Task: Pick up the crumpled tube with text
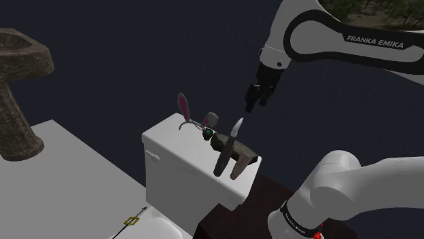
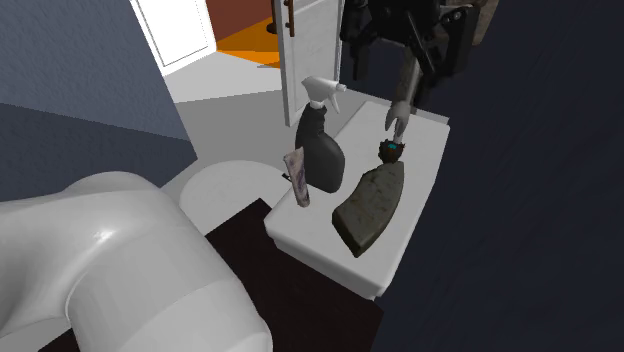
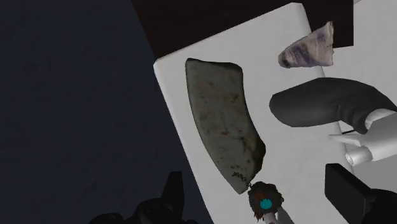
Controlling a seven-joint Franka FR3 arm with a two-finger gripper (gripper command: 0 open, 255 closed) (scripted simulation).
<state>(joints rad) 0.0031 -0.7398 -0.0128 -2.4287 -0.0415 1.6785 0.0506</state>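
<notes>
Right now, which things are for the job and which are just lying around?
For the job:
crumpled tube
tool, open

Just lying about:
black spray bottle
mottled grey-green wedge
bunny-eared trinket

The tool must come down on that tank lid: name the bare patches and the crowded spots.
Bare: the strip of lid between the grey slab and the dark spray bottle. Crowded: the crumpled tube close beside the bottle.

Creased tube (image 3: 308, 49), smooth spray bottle (image 3: 318, 105), rough mottled slab (image 3: 222, 121), smooth cistern (image 1: 183, 170)
</notes>
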